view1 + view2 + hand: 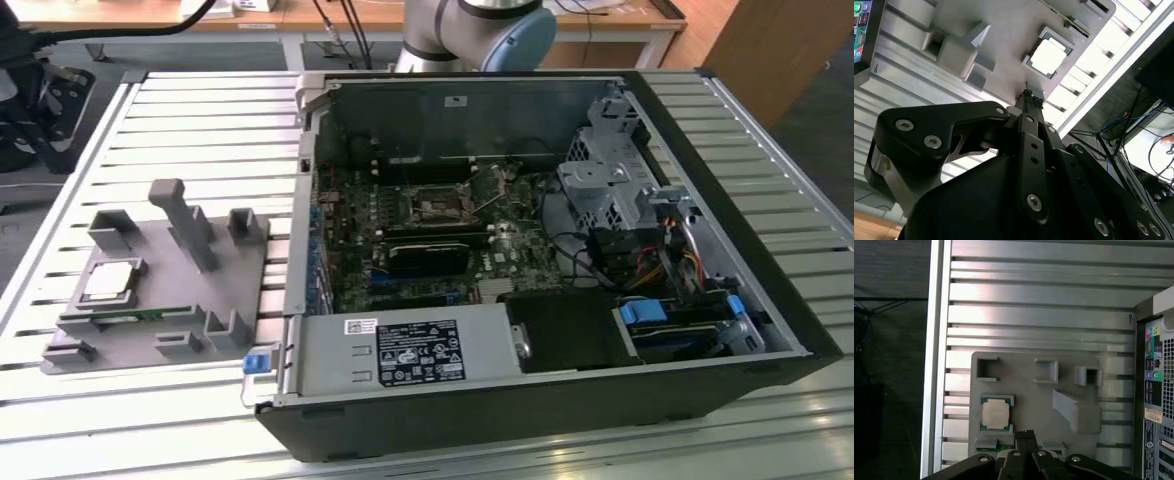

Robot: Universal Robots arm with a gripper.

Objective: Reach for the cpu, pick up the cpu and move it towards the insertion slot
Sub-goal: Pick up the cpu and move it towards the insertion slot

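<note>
Tray (171,300), grey, on slatted table (200,110): cpu (110,281) lies flat in a square recess, memory stick (127,318) just beside it. Cpu top is shiny silver with a green rim. Open case (534,420) holds the insertion slot (437,208). Gripper (1026,434) hangs over the tray, fingertips pressed together, empty.

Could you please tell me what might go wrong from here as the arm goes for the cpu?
1. The gripper is shut and hangs beside the cpu, not over it; coming down like this, it could strike the grey fixture.
2. The cpu is framed closely by that fixture's raised lips, so a grasp may slip.
3. The insertion slot lies deep in the computer case; its walls could be clipped on the way.
</note>
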